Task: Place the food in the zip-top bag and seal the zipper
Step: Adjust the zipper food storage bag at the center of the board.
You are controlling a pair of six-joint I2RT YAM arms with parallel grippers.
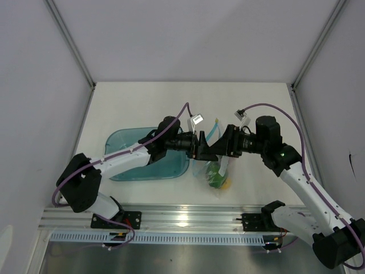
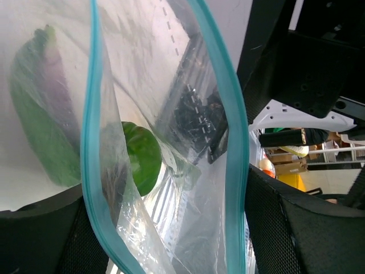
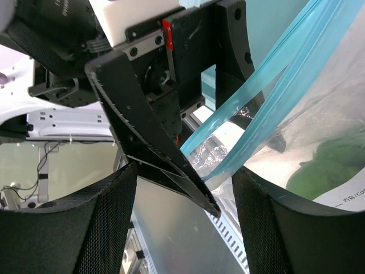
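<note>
Left pincer (image 2: 165, 188) and right pincer (image 3: 185, 171) gape open astride the zip-top bag (image 1: 214, 171), zipper (image 2: 86, 148) end farthest

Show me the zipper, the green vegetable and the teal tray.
zipper (image 2: 90, 142): left wrist view, left strip, mid-length.
green vegetable (image 2: 142, 157): left wrist view, its glossy front.
teal tray (image 1: 168, 164): top view, bare floor near right corner.

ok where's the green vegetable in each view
top external: green vegetable just below centre, inside the zip-top bag
left wrist: centre-left, behind clear plastic
right wrist: lower right, through the bag
shared landmark: the teal zipper, visible in all three
</note>
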